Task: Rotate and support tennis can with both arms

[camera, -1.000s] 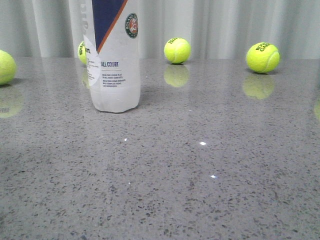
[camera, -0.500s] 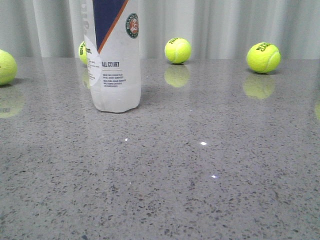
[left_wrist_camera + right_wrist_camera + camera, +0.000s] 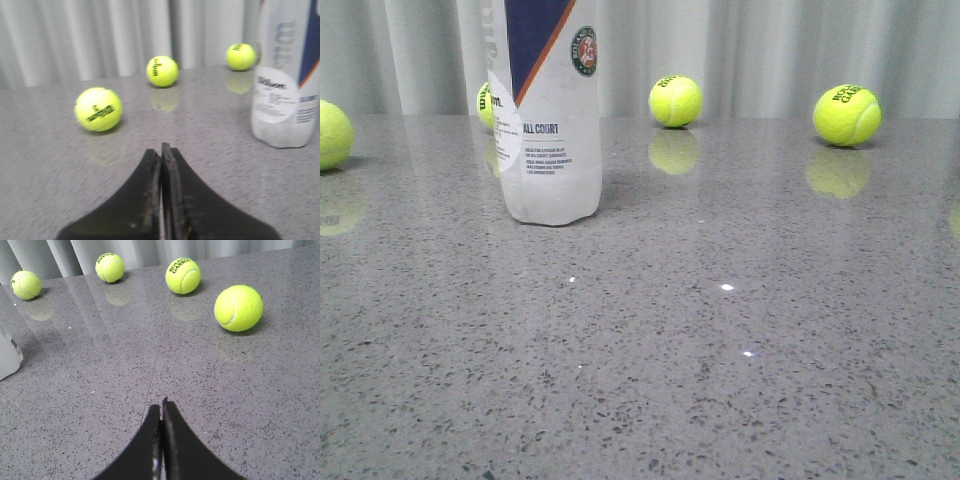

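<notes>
The tennis can (image 3: pixel 548 110) stands upright on the grey speckled table at the left of the front view, its navy band, orange stripe and round badge facing me; its top is cut off by the frame. It also shows in the left wrist view (image 3: pixel 287 80), and only its base corner shows in the right wrist view (image 3: pixel 7 357). My left gripper (image 3: pixel 161 150) is shut and empty, low over the table, well apart from the can. My right gripper (image 3: pixel 161 407) is shut and empty over bare table. Neither gripper shows in the front view.
Yellow-green tennis balls lie around: at the back (image 3: pixel 675 101), back right (image 3: pixel 846 114), far left (image 3: pixel 332 134), and one partly behind the can (image 3: pixel 483 104). A pleated grey curtain (image 3: pixel 770 50) closes the back. Balls lie ahead of both grippers (image 3: pixel 98 109) (image 3: pixel 238 308).
The view has shifted very slightly; the can, the balls and the table otherwise look the same.
</notes>
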Available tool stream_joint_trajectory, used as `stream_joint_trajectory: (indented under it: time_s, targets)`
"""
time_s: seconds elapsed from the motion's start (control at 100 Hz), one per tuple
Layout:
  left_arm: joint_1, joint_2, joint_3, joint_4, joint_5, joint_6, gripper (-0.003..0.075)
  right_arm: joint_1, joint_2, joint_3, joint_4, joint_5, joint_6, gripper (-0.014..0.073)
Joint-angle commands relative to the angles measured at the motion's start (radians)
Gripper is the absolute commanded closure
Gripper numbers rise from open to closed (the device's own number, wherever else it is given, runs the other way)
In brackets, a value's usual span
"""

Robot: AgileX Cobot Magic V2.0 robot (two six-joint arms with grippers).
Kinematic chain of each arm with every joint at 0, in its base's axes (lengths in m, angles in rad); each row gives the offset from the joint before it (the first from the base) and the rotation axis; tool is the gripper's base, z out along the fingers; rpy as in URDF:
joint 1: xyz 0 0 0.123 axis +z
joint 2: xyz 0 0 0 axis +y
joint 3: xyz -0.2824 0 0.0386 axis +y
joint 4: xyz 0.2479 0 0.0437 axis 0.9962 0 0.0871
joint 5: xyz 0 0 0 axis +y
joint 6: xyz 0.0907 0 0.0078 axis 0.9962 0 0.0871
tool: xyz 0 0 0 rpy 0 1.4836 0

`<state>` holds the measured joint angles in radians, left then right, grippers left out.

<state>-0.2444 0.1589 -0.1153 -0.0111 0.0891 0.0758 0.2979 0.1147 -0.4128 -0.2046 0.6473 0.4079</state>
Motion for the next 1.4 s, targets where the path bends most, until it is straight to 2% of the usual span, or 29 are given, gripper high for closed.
stream_joint_trajectory:
  time_s: [0.0,0.22,0.27,0.42,1.39]
  targets:
    - [0.063,-0.053,0.029,-0.014,-0.089,-0.012,0.0741,-0.006,0.011,-0.024,-0.021,-0.083,-0.004,0.0659]
    - [0.145,-0.208,0.163,-0.036,-0.113,-0.012,0.0741,-0.006,0.011,-0.024,-0.021,-0.083,-0.004,0.0659]
    - [0.148,-0.201,0.16,-0.05,-0.073,-0.012,0.0741,-0.006,0.012,-0.023,-0.021,-0.083,-0.004,0.0659]
    - [0.148,-0.203,0.16,-0.057,-0.065,-0.012,0.0741,-0.006,0.011,-0.023,-0.021,-0.083,-0.004,0.0659]
    - [0.148,-0.203,0.16,-0.057,-0.067,-0.012,0.0741,-0.006,0.011,-0.013,-0.024,-0.097,-0.004,0.0659]
